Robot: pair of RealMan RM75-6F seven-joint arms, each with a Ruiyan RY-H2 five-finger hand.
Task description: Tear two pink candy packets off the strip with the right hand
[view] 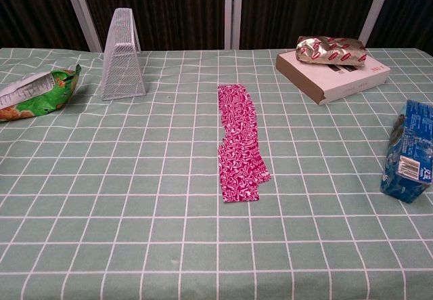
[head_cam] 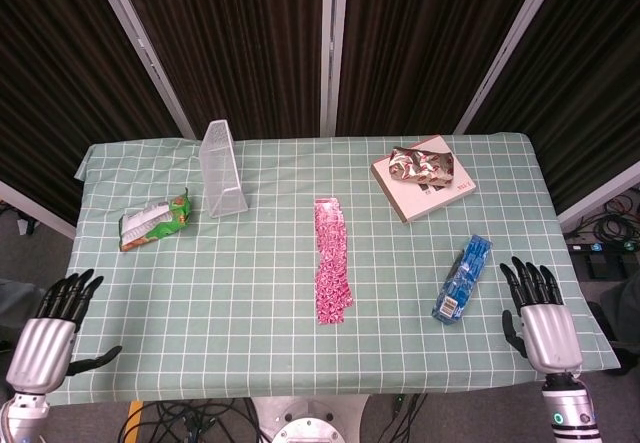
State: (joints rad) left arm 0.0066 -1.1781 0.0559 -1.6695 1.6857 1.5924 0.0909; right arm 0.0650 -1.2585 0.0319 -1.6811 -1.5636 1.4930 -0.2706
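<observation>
The pink candy strip (head_cam: 332, 261) lies flat in the middle of the checked table (head_cam: 250, 293), untouched. The right hand (head_cam: 540, 313) hovers at the near right edge, fingers spread and empty, just beside a blue packet (head_cam: 462, 278). The left hand (head_cam: 50, 325) is also spread and empty.

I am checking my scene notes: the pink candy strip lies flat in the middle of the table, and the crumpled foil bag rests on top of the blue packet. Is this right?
Not quite. The crumpled foil bag rests on the flat white box at the far right, not on the blue packet, which lies alone nearer the right hand. The head view shows this. The pink candy strip does lie flat mid-table.
</observation>
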